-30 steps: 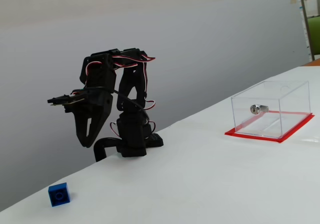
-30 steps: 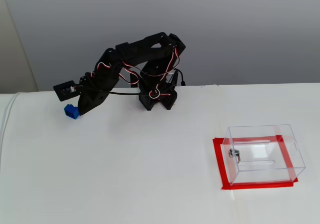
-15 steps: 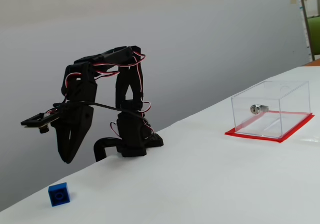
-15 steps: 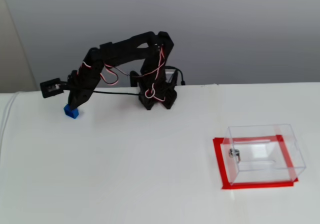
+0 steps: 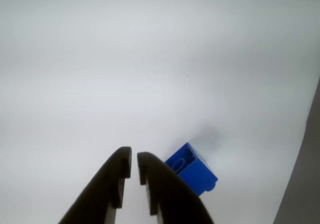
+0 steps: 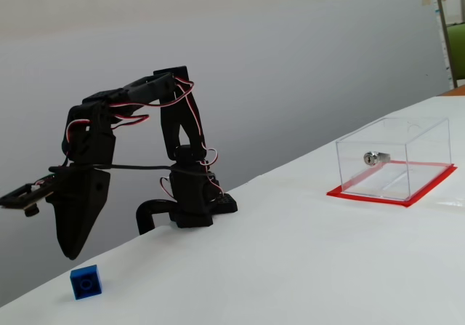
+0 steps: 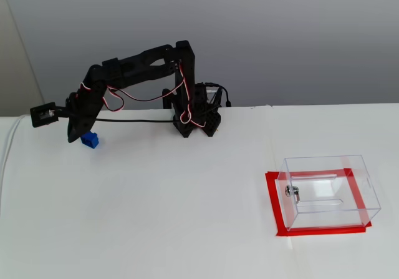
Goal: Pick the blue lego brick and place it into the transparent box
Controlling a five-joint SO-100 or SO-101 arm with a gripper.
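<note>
My gripper (image 5: 134, 165) hangs nearly closed and empty, fingertips aimed down at the table beside the blue lego brick (image 5: 191, 169), low right of centre in the wrist view, lining up to straddle it.

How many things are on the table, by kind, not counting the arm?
Blue brick: 1
Clear box: 1
Red base under the box: 1
Total: 3
</note>
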